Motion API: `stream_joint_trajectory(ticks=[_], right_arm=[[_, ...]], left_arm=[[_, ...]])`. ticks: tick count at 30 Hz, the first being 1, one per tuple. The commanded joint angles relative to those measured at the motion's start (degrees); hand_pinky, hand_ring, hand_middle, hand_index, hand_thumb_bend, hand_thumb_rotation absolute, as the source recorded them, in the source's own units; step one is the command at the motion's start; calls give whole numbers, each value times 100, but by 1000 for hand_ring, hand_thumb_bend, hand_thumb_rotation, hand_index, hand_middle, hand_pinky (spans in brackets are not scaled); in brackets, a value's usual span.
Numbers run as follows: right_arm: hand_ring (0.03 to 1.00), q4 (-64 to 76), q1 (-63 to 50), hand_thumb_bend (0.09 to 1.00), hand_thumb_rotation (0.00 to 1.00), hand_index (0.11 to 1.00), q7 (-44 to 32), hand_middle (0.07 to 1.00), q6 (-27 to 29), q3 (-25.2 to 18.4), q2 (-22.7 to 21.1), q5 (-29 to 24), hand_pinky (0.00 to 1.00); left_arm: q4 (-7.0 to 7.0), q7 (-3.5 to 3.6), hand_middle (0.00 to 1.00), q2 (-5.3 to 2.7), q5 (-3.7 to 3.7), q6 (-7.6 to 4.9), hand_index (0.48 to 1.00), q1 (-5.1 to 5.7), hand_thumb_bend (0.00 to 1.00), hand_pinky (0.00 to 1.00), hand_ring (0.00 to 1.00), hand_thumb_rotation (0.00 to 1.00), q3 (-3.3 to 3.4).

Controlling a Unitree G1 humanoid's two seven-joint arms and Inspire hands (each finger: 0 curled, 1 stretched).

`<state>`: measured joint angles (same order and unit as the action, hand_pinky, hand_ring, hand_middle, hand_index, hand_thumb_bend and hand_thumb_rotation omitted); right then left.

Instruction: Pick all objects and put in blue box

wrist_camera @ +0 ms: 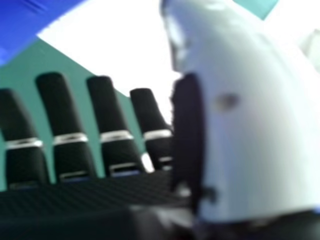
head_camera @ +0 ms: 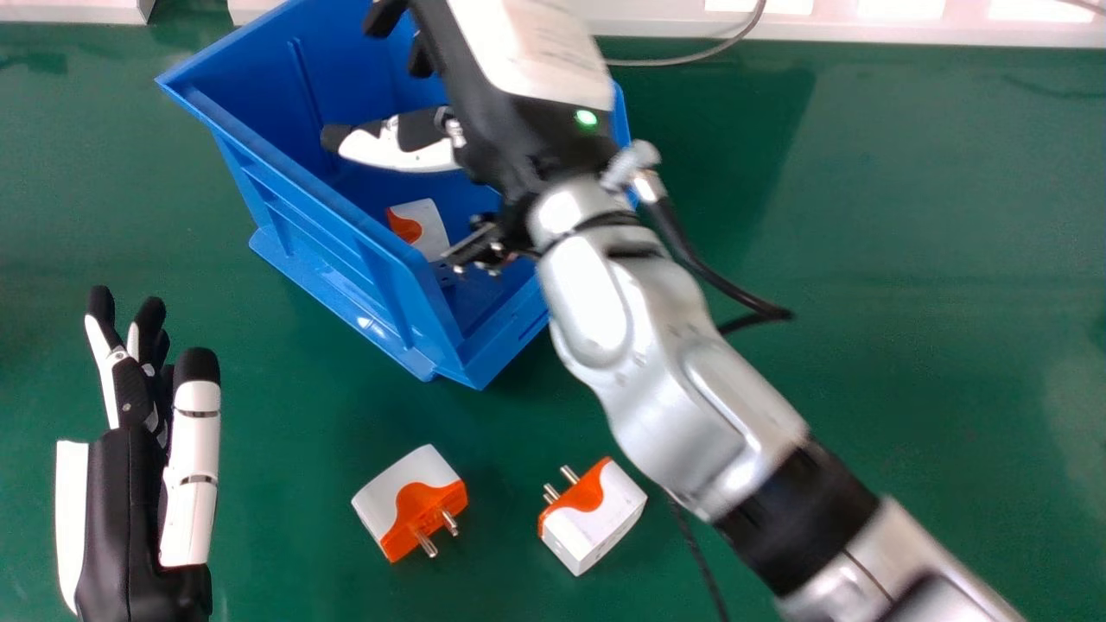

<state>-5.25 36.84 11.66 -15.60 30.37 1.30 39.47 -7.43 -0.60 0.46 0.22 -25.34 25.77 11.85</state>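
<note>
The right hand (head_camera: 518,112) hangs over the blue box (head_camera: 346,238) in the head view, its thumb pointing left above the interior. In the right hand view, the right hand (wrist_camera: 62,115) has its fingers extended, with no object between them and the thumb. One white and orange plug adapter (head_camera: 419,226) lies inside the box. Two more rest on the green table: one adapter (head_camera: 410,505) in front of the box with pins toward the lower right, another adapter (head_camera: 596,514) to its right. At the lower left, the left hand (head_camera: 138,432) is open with nothing held.
The green table (head_camera: 907,259) spreads around the box. A grey cable (head_camera: 691,59) lies near the far edge, where a white ledge (head_camera: 950,22) runs. A black cable (head_camera: 698,553) hangs beside the right forearm.
</note>
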Motion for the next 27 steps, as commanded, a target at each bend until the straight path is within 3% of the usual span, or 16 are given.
stream_joint_trajectory(ticks=[1, 3, 4, 6, 7, 11, 13, 17, 20, 23, 25, 27], right_arm=[[563, 982, -308, 392, 281, 715, -105, 685, -10, -161, -257, 336, 403], [555, 1510, -634, 397, 328, 708, -322, 683, -120, -281, -396, 391, 399], [574, 1771, -814, 411, 327, 711, -431, 697, -152, -373, -445, 350, 416], [439, 2202, -1151, 405, 326, 727, -592, 635, -167, -550, -548, 259, 313], [424, 2351, -1316, 406, 327, 728, -634, 625, -79, -640, -633, 199, 302], [539, 2613, -1992, 438, 318, 709, -600, 668, 213, -951, -1025, 220, 402], [606, 2638, -2281, 443, 329, 717, -561, 694, 350, -1083, -1235, 290, 469], [634, 2547, -2837, 464, 346, 725, -444, 704, 839, -1414, -1692, 195, 507], [680, 2314, -3196, 483, 460, 743, -403, 737, 1289, -1663, -2095, 149, 545], [734, 1955, -3504, 526, 641, 784, -318, 781, 1787, -1851, -2428, 65, 600], [758, 1749, -3658, 545, 693, 800, -291, 799, 2026, -1921, -2542, 7, 634], [781, 1566, -3779, 552, 730, 815, -274, 818, 2251, -1969, -2627, -31, 667]], left_arm=[[-66, -36, 997, 49, 85, 22, 1000, -30, 367, 1000, 1000, 899, -23], [-38, -24, 999, 72, 86, 15, 1000, -68, 366, 1000, 1000, 920, -24], [-15, 7, 999, 76, 29, -5, 1000, -93, 356, 1000, 1000, 923, -30], [5, 14, 998, 58, -24, -15, 1000, -125, 370, 1000, 1000, 895, -36], [33, 18, 998, 61, -30, -36, 1000, -138, 378, 1000, 1000, 888, -34], [40, 47, 1000, 57, -87, -23, 1000, -155, 371, 1000, 1000, 860, -45], [87, 29, 998, 85, -22, -78, 1000, -180, 361, 1000, 1000, 869, -31], [79, 60, 999, 92, -92, -24, 1000, -190, 376, 1000, 1000, 859, -26], [49, 64, 1000, 94, -83, -16, 1000, -175, 382, 1000, 1000, 879, -22], [34, 97, 1000, 97, -144, 1, 1000, -171, 342, 1000, 1000, 857, -20], [40, 119, 1000, 96, -197, 1, 1000, -172, 325, 1000, 1000, 838, -17], [48, 117, 1000, 98, -196, -4, 1000, -172, 339, 1000, 1000, 841, -10]])
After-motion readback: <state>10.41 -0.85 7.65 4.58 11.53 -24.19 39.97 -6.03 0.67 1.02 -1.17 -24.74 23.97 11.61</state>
